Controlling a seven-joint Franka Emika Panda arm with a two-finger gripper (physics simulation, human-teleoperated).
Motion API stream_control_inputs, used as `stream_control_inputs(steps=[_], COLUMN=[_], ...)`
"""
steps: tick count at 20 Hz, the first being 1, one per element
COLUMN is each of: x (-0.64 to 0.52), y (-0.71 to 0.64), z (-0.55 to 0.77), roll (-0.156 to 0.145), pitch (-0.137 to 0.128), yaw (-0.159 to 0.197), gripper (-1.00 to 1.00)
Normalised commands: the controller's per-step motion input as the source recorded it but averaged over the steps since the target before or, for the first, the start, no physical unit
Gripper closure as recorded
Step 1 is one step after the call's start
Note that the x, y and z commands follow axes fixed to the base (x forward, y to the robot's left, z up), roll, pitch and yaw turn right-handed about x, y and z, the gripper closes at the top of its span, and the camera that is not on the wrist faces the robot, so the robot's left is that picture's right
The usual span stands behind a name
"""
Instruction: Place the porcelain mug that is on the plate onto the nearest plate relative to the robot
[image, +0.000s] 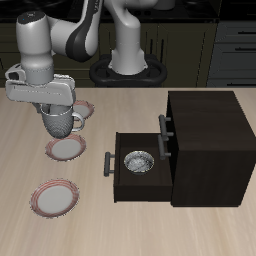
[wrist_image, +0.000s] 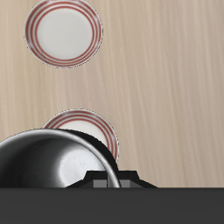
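While the porcelain mug hangs from the claw above the bench, it sits clear of every plate — directly over or just beside the middle plate, with nothing supporting it from below. The claw is clenched on the mug; in the wrist view the mug fills the foreground right against the claw body, and the exact finger contact is hidden.

Hazards from this position, as judgements:

- Wrong destination. Three plates appear to stand in a row: the one farthest back lies nearest the robot's base, the middle plate directly beneath, and the front plate nearest the bench's front edge. Lowering straight down would put the mug on the middle plate, not the one the task names.
- Slip. A glazed, rounded wall gives the fingers little purchase; a fast sideways move could tilt or drop the mug.
- Off-centre release. Setting down on a raised rim could leave the mug tilted or let it slide onto the bench.
- Collision. The dark cabinet and its open drawer holding a bowl stand well apart — low risk.

Markings: no brand, label or writing is readable on any item.
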Motion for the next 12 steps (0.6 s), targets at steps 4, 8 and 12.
stream_control_inputs(steps=[4,8,12], x=[-0.13,-0.12,-0.20], y=[0.06,-0.01,0.03], z=[0.11,-0.03,0.01], roll=[0.008,-0.010,-0.025], pitch=[-0.031,-0.005,-0.032], yaw=[0.010,-0.018,-0.006], gripper=[1.00,1.00,1.00])
